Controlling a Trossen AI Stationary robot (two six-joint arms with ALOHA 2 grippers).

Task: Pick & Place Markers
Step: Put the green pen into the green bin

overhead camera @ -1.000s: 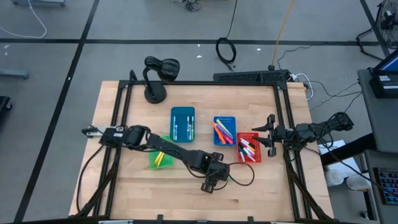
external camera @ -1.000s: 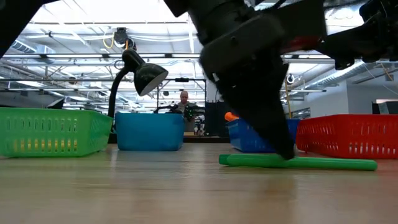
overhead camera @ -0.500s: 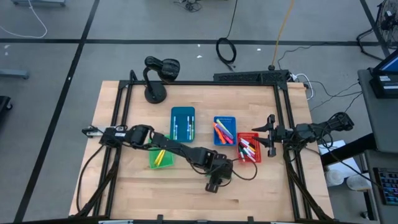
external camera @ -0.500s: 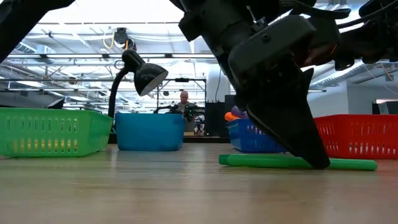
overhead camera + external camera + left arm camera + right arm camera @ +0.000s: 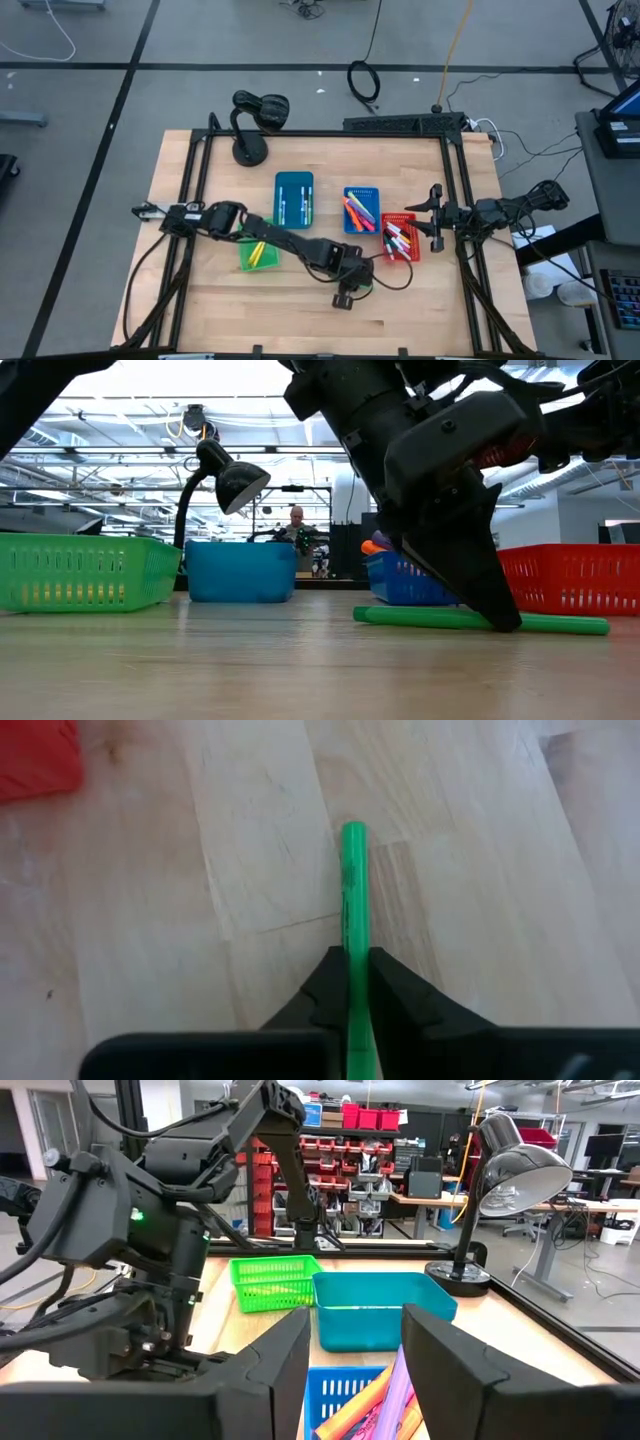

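Left gripper (image 5: 352, 982): down at the surface (image 5: 210, 300) near its front middle, in front of the blue and red bins; jaws closed onto the green marker (image 5: 352, 885), one finger on each side of the barrel.
Green marker: lay flat on the wood; part of the barrel sat between the jaws, one end stuck straight out ahead of the fingertips in the left wrist view. Low view showed it lying level on the surface (image 5: 300, 670) with the dark finger (image 5: 478, 585) coming down onto it part way along the green marker (image 5: 420, 618).
Contact: jaws touching the marker on both sides; whether it was lifted off the wood, cannot tell, it looked resting.
Right gripper (image 5: 355, 1370): parked at the right edge of the surface beside the red bin (image 5: 400, 238); jaws apart, holding nothing.
Other markers: orange, pink and purple ones in the blue bin (image 5: 361, 210); white-bodied ones with coloured caps in the red bin; white ones in the teal bin (image 5: 294, 199); yellow ones in the green bin (image 5: 260, 255).
Bins: teal and blue side by side at mid-surface, red just right of blue, green to the left under the left arm.
Desk lamp (image 5: 252, 125): at the back-left corner.
Background: a person (image 5: 296, 525) visible far off in the low view.
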